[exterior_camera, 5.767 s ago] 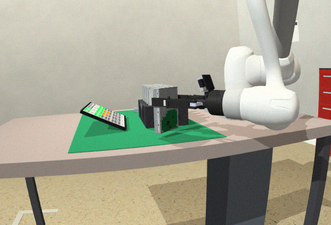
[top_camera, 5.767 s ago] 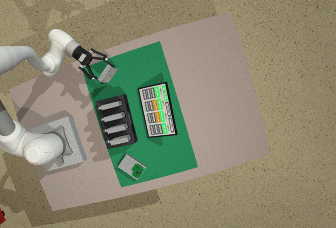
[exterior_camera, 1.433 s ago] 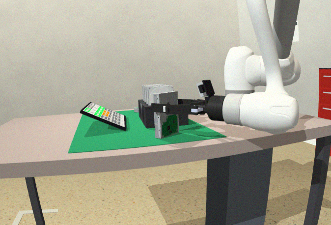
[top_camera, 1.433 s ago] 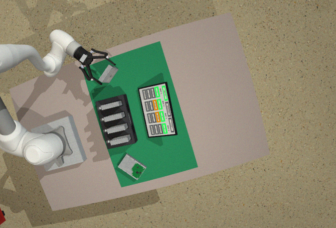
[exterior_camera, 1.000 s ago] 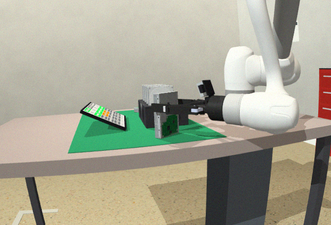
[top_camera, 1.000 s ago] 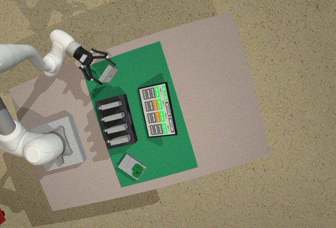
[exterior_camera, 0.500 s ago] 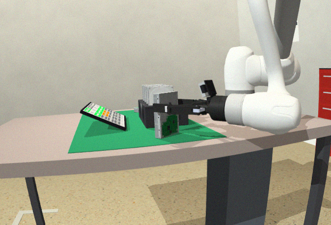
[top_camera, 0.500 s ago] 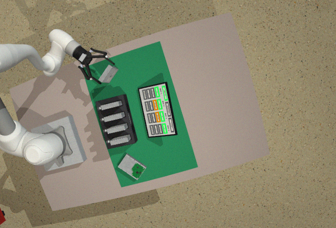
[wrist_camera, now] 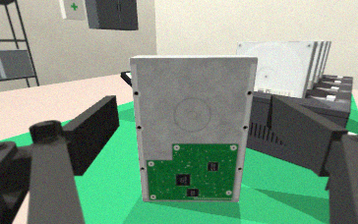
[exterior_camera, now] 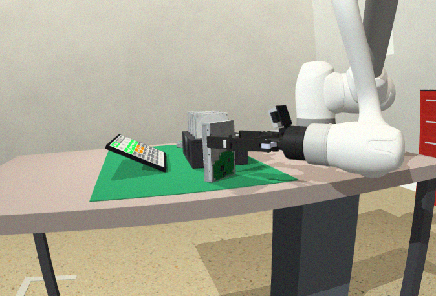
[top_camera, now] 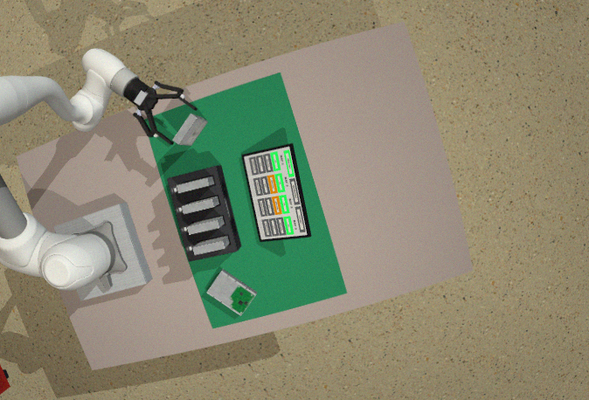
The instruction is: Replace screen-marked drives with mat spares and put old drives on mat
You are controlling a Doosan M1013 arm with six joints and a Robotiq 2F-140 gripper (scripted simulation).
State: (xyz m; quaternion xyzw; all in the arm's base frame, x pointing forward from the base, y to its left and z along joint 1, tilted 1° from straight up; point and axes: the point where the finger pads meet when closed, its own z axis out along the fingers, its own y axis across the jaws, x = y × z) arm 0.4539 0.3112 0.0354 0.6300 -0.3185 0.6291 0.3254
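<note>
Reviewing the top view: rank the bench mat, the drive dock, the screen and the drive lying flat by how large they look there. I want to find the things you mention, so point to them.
Largest to smallest, top view:
1. Bench mat [top_camera: 314,273] [exterior_camera: 145,190]
2. Dock [top_camera: 232,221] [exterior_camera: 196,153] and screen [top_camera: 276,193] [exterior_camera: 136,151]: too alike to rank
3. Flat-lying drive [top_camera: 222,287]

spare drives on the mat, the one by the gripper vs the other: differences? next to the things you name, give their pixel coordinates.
The near spare [top_camera: 190,129] [wrist_camera: 192,93] stands upright; the far spare [top_camera: 232,292] lies flat.
The near spare is between the gripper's [top_camera: 183,126] open jaws; the far spare is well away, past the dock [top_camera: 232,226] [exterior_camera: 195,153] [wrist_camera: 261,110].
Both: grey casing, green circuit board.
</note>
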